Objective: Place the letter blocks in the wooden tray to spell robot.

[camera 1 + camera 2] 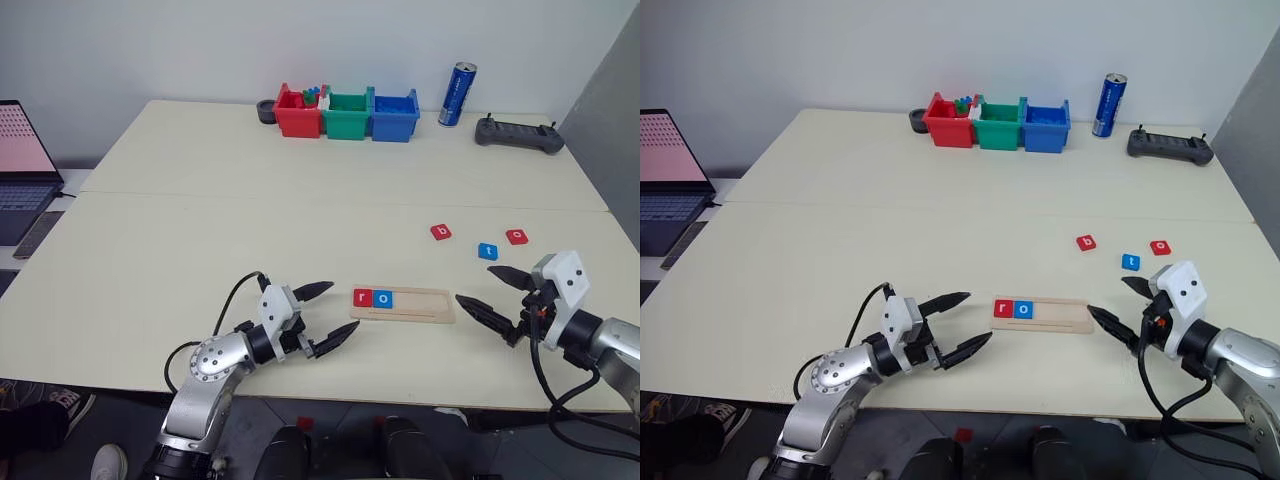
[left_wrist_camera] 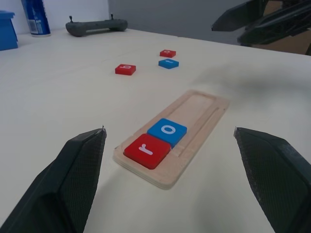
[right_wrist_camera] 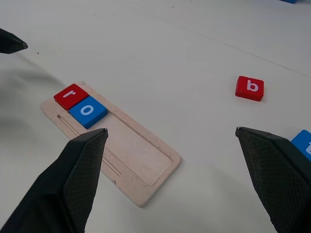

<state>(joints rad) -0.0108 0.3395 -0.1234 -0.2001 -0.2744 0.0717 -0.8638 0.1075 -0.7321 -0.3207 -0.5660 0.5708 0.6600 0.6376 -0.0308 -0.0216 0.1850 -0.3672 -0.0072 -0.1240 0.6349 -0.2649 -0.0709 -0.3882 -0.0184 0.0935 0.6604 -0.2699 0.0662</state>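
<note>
Two letter blocks, a red "r" (image 1: 362,297) and a blue "o" (image 1: 383,298), sit side by side at the left end of the wooden tray (image 1: 420,305), which lies flat near the front edge of the tabletop (image 1: 200,230); the rest of its groove is bare. Three more tiles lie loose to the far right of the tray: a red "b" (image 1: 441,232), a blue "t" (image 1: 487,251) and a red "o", the blue just nearer than the two reds. The left pincer (image 1: 327,318) hangs just left of the tray's left end, pointing toward it, fingers spread wide and holding nothing. The right pincer (image 1: 495,292) hangs just off the tray's right end, likewise spread wide and empty, with the loose tiles a little beyond it. Along the far edge stand red (image 1: 298,114), green (image 1: 348,115) and blue (image 1: 395,116) bins, a blue can (image 1: 457,94) and a dark controller (image 1: 518,134).
</note>
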